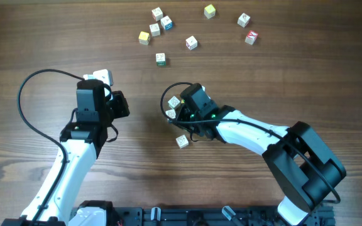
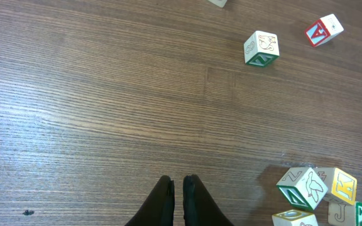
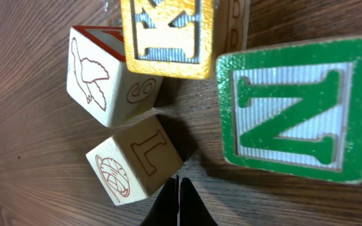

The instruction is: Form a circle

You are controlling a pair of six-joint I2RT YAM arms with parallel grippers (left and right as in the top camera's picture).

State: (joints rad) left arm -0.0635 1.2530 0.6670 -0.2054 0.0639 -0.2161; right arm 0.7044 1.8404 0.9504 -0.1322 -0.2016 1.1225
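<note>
Right end effector (image 3: 177, 188) covers the circle (image 1: 173, 102); loose cubes (image 1: 191, 43) lie well apart.

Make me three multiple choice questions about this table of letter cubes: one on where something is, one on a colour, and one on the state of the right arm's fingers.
1. In the overhead view, the scattered loose cubes lie:
A. toward the top
B. along the bottom edge
C. down the left side

2. The face of the N cube is:
A. red
B. green
C. blue

3. The right fingers are:
A. wide open
B. clamped on the N cube
C. shut with nothing between them

Answers:
1 A, the scatter sits in the upper part of that view.
2 B, the right wrist view shows a green border and a green letter.
3 C, the two tips meet, close by the L cube.
</note>
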